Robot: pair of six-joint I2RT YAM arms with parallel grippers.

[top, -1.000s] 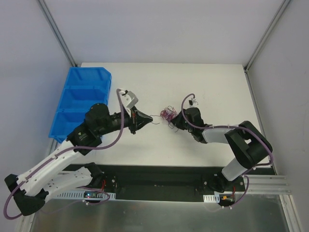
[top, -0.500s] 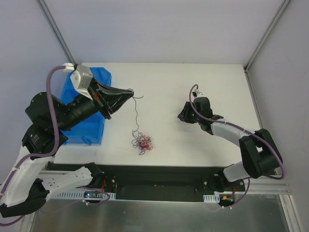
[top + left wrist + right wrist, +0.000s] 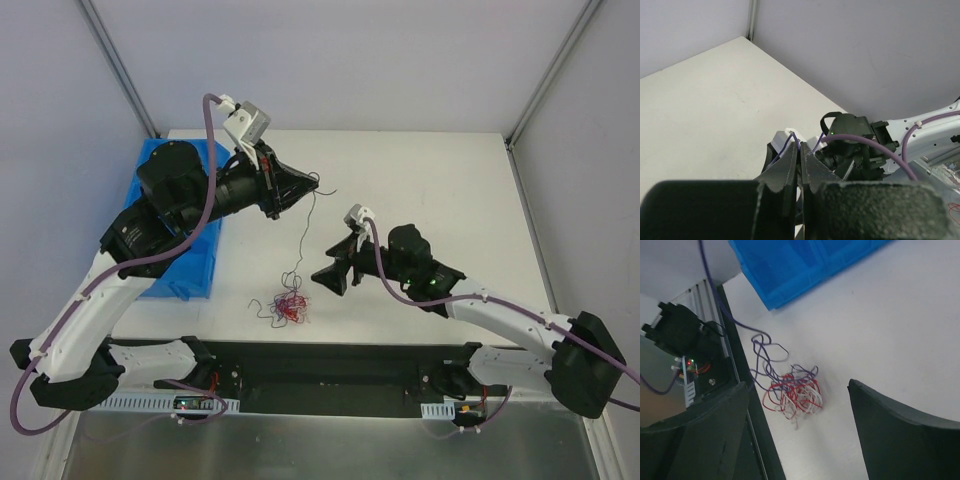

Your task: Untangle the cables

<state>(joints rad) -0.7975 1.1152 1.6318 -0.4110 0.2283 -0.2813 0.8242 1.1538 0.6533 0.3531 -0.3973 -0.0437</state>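
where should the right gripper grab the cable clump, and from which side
Probably the red loops on the clump's side facing the right gripper, from above: the clump lies flat on the table, and the left gripper holds a dark strand running up from it.

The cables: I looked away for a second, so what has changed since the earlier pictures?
The left pincer, shut on one strand, rose almost straight up. This dragged the cables from mid-table to the near edge, and the strand now hangs down to them. The right pincer came off the cables, opened, and now faces them from the right. The blue bin stayed put.
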